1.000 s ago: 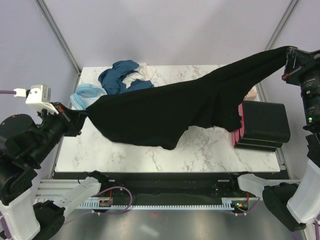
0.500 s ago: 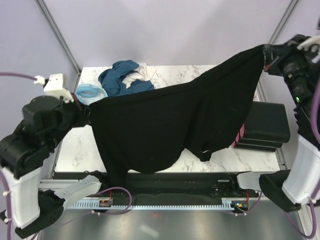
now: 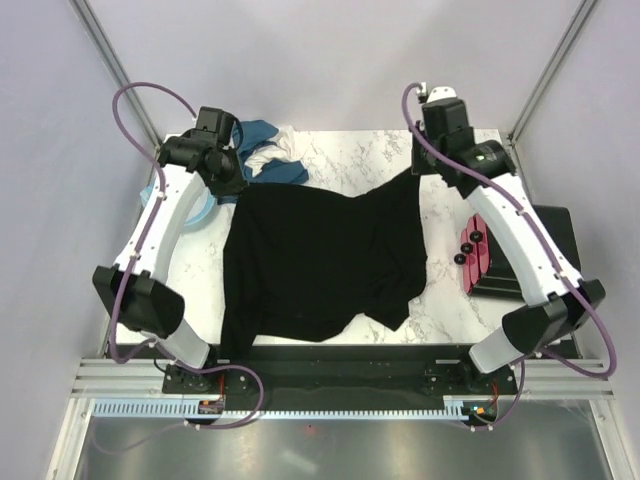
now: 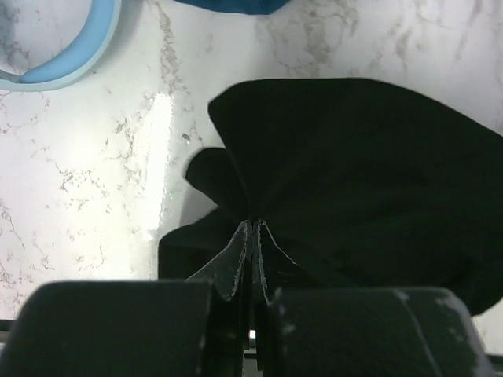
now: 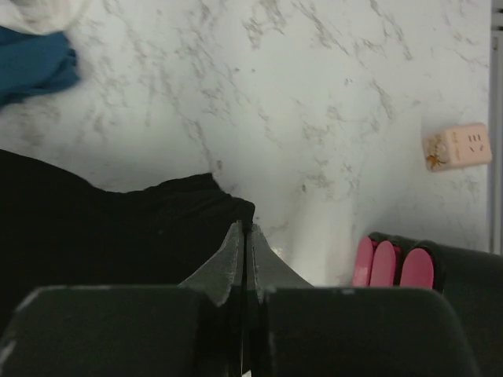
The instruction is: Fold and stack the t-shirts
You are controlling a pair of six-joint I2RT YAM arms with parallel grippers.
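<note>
A black t-shirt (image 3: 320, 260) hangs spread and rumpled from both grippers over the marble table (image 3: 440, 310), its near-left corner hanging over the front edge. My left gripper (image 3: 232, 192) is shut on the shirt's far-left corner; in the left wrist view the closed tips (image 4: 253, 225) pinch bunched black cloth (image 4: 354, 165). My right gripper (image 3: 420, 172) is shut on the far-right corner, and its tips (image 5: 244, 228) clamp the cloth edge (image 5: 118, 228) well above the tabletop. A heap of teal-blue and white t-shirts (image 3: 262, 150) sits at the back left.
A pile of folded dark cloth with pink edges (image 3: 472, 255) stands at the right, also seen as pink edges (image 5: 393, 263) in the right wrist view. A small pinkish-beige block (image 5: 457, 147) lies beyond it. A light blue round object lies left of the left gripper.
Both arms swung from the table's sides in over its far half. The black shirt, stretched in the air before, has come down but still hangs from both grippers.
</note>
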